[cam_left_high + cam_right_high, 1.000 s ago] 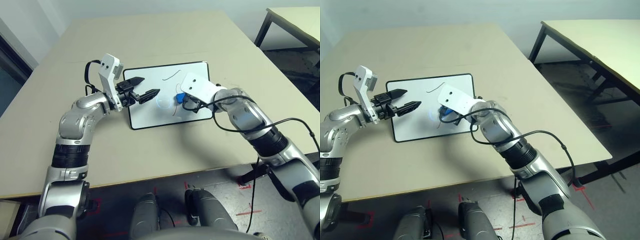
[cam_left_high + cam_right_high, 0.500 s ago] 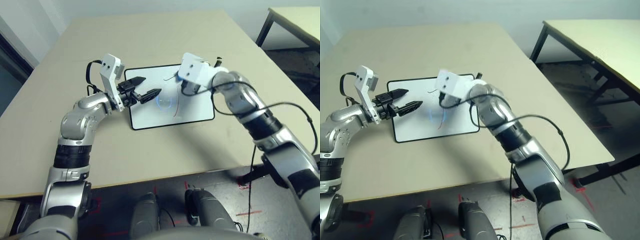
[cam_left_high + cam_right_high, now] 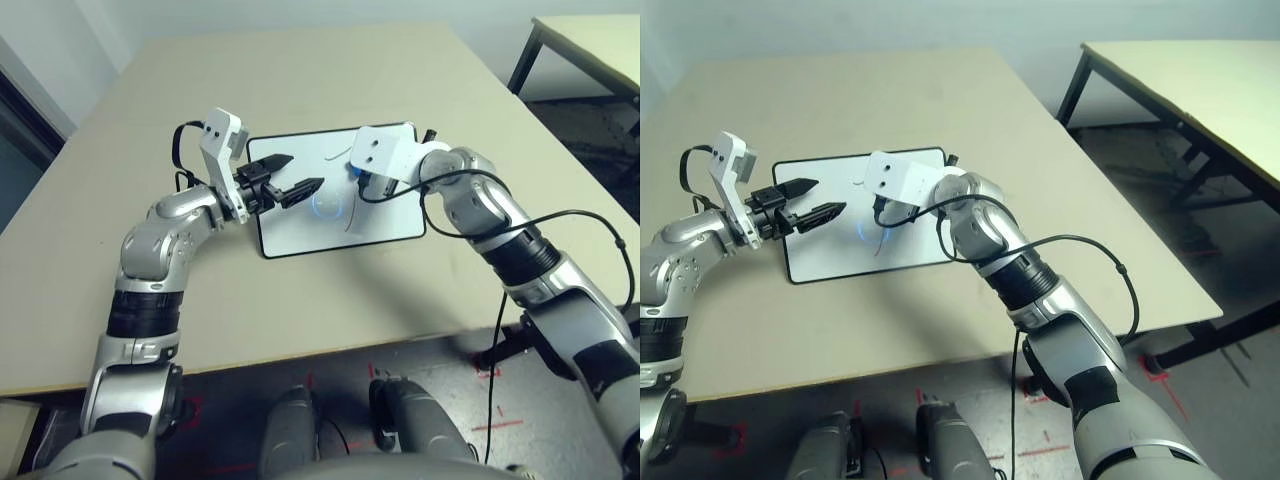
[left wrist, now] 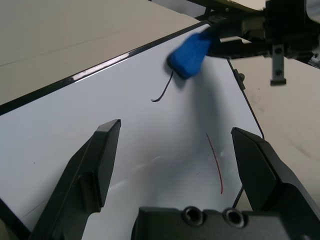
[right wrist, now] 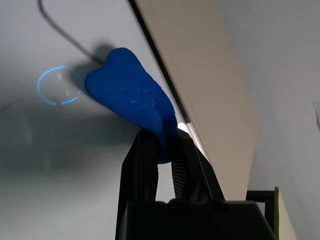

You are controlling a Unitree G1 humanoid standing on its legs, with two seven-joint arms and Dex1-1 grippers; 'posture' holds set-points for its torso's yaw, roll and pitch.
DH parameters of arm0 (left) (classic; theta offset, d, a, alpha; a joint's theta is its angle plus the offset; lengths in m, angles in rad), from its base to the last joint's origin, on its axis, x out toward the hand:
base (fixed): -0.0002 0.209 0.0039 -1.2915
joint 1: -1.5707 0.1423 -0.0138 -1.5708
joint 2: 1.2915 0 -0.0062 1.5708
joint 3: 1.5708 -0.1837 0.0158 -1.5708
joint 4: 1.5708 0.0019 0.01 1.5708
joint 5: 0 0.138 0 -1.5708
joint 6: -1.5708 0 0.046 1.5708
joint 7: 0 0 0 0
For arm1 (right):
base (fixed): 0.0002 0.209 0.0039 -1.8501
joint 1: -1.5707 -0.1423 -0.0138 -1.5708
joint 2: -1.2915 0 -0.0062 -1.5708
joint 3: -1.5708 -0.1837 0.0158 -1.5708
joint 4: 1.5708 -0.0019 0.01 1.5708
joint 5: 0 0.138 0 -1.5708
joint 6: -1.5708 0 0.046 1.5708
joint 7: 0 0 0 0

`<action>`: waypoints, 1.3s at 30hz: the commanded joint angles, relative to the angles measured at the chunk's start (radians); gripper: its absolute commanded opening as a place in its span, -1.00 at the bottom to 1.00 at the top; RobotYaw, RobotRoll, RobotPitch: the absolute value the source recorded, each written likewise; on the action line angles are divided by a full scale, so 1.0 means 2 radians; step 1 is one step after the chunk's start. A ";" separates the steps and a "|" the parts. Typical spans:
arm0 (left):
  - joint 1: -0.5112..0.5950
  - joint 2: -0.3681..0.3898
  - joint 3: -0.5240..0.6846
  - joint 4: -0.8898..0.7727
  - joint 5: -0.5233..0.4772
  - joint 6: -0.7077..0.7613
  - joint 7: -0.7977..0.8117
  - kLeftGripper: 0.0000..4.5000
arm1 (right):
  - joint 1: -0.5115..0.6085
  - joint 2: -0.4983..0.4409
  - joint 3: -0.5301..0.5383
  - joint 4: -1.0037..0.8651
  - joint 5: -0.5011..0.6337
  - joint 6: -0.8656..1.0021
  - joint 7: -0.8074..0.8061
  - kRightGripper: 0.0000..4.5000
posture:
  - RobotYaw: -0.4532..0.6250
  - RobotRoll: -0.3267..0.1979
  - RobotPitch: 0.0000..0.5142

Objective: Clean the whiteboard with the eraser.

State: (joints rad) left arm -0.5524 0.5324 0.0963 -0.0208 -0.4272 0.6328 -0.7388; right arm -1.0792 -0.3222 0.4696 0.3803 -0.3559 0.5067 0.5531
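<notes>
Wiping is the step in hand. The right gripper (image 5: 162,152) has its jaws clamped on the near end of the eraser (image 5: 131,100), a soft blue block squeezed thin where it is held, its free end bulging out past the tips toward the whiteboard (image 3: 380,215). The board lies flat on the desk (image 3: 300,80), roughly at its middle, with its long sides running left to right. The eraser hangs over the board's far half, close to the far edge and right beside a short dark curved stroke (image 4: 162,92); whether it actually presses on the surface I cannot tell.

Marks remain: that dark stroke near the far edge, and a thin red line (image 4: 215,167) nearer the middle right of the board. So the job looks only partly done.

The left gripper (image 3: 283,178) hovers over the board's left end with its jaws spread apart and nothing between them; the eraser sits well beyond its tips, to the right.

Next, the eraser's free end probably needs to be pressed down onto the dark stroke and dragged across it, then brought nearer to take the red line. The left jaws could usefully steady the board's left edge so it does not slide.
</notes>
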 commanded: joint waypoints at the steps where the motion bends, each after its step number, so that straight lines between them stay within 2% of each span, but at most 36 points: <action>1: 0.010 0.001 -0.002 -0.009 -0.003 0.007 0.003 1.00 | 0.028 -0.001 0.007 -0.018 -0.008 0.000 0.015 -0.84 | -0.24 0.25 -0.54; 6: 0.010 0.002 -0.002 -0.008 -0.003 0.007 0.003 1.00 | 0.118 -0.040 0.036 -0.173 -0.018 0.059 0.083 -0.84 | -0.25 0.25 -0.53; 10: 0.007 0.001 -0.003 -0.005 -0.003 0.005 0.003 1.00 | 0.143 -0.051 0.041 -0.218 -0.026 0.087 0.107 -0.84 | -0.26 0.25 -0.54; 16: 0.007 0.001 -0.003 -0.007 -0.004 0.007 0.004 1.00 | 0.067 -0.015 0.013 -0.098 -0.027 0.045 0.063 -0.84 | -0.24 0.25 -0.54; 21: 0.012 0.003 0.000 -0.015 -0.006 0.010 0.006 1.00 | -0.021 0.012 -0.008 0.041 -0.021 -0.021 0.016 -0.84 | -0.22 0.25 -0.53; 25: 0.017 0.004 0.001 -0.022 -0.008 0.015 0.009 1.00 | -0.027 0.017 -0.006 0.058 -0.025 -0.042 0.017 -0.84 | -0.20 0.25 -0.54; 29: 0.017 0.006 0.002 -0.022 -0.009 0.015 0.010 1.00 | 0.054 -0.017 0.026 -0.096 -0.037 0.009 0.087 -0.84 | -0.22 0.25 -0.56; 32: 0.012 0.004 0.000 -0.017 -0.008 0.012 0.010 1.00 | 0.095 -0.042 0.040 -0.180 -0.049 0.040 0.124 -0.84 | -0.24 0.25 -0.58; 35: 0.007 0.001 -0.003 -0.011 -0.007 0.010 0.010 1.00 | 0.108 -0.054 0.046 -0.216 -0.058 0.057 0.144 -0.84 | -0.25 0.25 -0.59; 39: 0.003 -0.001 -0.005 -0.006 -0.005 0.008 0.009 1.00 | 0.101 -0.052 0.045 -0.219 -0.065 0.064 0.150 -0.84 | -0.26 0.25 -0.58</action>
State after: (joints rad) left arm -0.5451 0.5323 0.0978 -0.0439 -0.4424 0.6535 -0.7197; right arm -0.8624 -0.4289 0.5441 -0.0438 -0.4746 0.6265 0.8411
